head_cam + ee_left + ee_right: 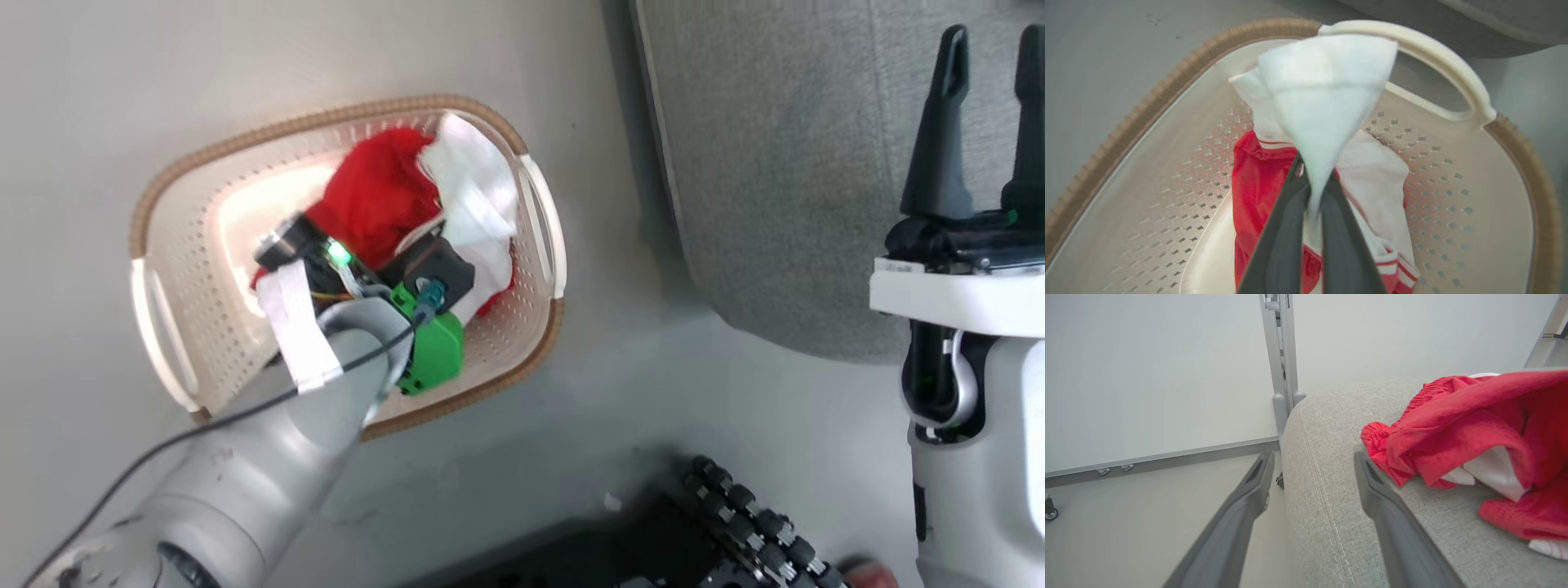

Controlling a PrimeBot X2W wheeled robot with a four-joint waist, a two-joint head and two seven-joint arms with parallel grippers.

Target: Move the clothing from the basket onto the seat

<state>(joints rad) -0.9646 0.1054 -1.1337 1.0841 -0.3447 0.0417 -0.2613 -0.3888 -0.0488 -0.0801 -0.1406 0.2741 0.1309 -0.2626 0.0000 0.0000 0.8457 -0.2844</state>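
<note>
A: Left gripper (1314, 175) clamped on white fold of clothing (1327, 94), rest in basket (1147, 110). Right gripper (1310, 461) open by seat (1323, 506).
B: Thin pinch, cld slip on lift, or drag basket w/ it.

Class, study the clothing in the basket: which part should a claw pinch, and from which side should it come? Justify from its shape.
Probably pinch the upstanding white fold of the clothing, coming down through the open top of the basket. The walls block a sideways approach, and the bunched fold offers thin fabric to close on. The left claw is shut on that fold.
</note>
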